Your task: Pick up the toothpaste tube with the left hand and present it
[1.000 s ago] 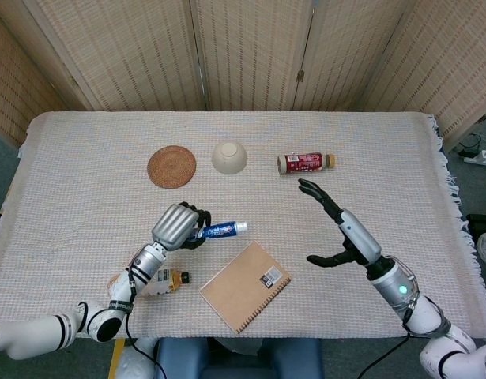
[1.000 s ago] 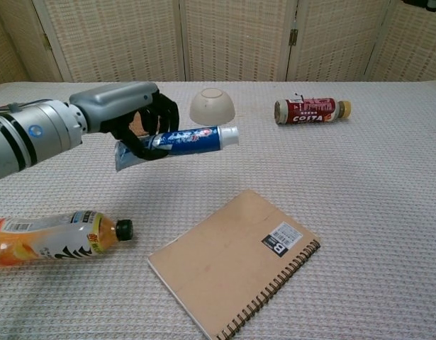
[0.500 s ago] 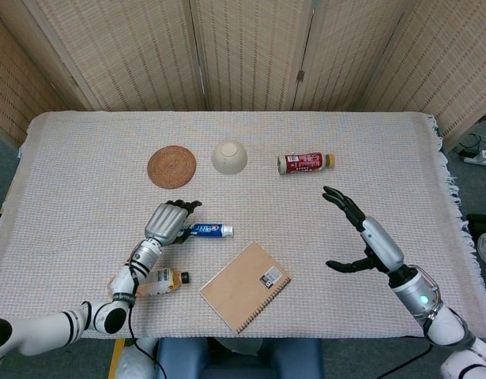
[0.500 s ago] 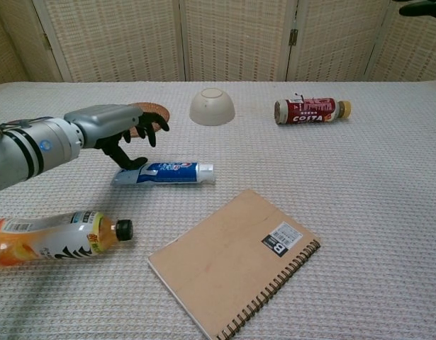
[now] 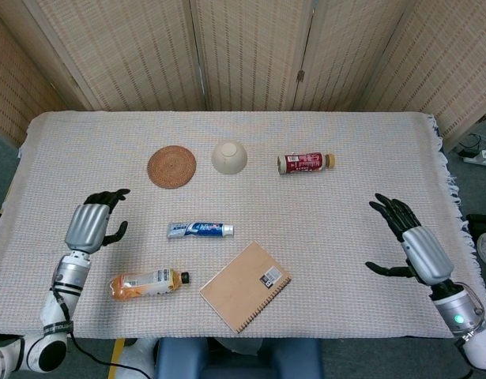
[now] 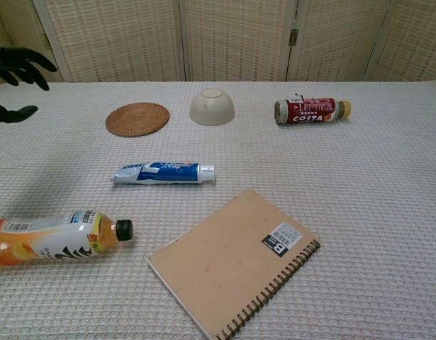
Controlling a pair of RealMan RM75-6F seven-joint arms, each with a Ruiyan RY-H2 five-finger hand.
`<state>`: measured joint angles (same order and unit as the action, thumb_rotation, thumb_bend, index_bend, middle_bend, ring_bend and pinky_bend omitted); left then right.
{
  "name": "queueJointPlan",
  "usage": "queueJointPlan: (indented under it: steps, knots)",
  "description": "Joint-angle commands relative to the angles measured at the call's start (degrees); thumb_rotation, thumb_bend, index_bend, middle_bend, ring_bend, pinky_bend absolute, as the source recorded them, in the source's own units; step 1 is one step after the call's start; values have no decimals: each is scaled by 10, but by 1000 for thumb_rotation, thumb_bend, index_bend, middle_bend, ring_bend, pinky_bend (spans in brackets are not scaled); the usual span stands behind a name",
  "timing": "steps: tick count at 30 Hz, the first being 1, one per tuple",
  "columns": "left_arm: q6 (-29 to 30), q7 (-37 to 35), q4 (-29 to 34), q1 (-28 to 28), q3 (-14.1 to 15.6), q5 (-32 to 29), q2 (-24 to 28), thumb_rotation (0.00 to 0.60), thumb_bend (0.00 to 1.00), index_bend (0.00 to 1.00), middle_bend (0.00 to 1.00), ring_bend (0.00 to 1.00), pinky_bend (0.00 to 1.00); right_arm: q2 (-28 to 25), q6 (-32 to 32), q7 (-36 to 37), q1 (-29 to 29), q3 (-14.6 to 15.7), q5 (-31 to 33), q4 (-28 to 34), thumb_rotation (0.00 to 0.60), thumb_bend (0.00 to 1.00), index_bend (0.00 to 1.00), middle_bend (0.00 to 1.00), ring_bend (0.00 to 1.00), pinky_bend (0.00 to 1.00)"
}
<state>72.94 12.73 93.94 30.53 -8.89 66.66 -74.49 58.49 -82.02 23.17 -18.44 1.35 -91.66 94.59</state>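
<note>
Head view: blue-and-white toothpaste tube [image 5: 200, 230] flat mid-desk, unheld, between left robot hand [image 5: 94, 226] near the left edge and right robot hand [image 5: 408, 244] toward the right edge, both with fingers spread, holding nothing.

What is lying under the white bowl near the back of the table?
The bowl stands upside down, rim on the woven tablecloth. Only cloth shows around it, with nothing sticking out. The space under its dome is covered, so whether anything sits there cannot be seen.
</note>
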Motion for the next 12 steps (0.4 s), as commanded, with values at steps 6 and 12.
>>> queueJointPlan:
  steps: [6,12]
  knots:
    - [137,3,47,-113,56,76,47,600,475,245,324,241,212,-1,-34,-62,66,12,30,-2,600,211,0,0,0,0]
    - [203,-5,65,-170,79,114,56,600,475,254,324,241,202,14,-64,-63,99,15,27,-19,600,211,0,0,0,0]
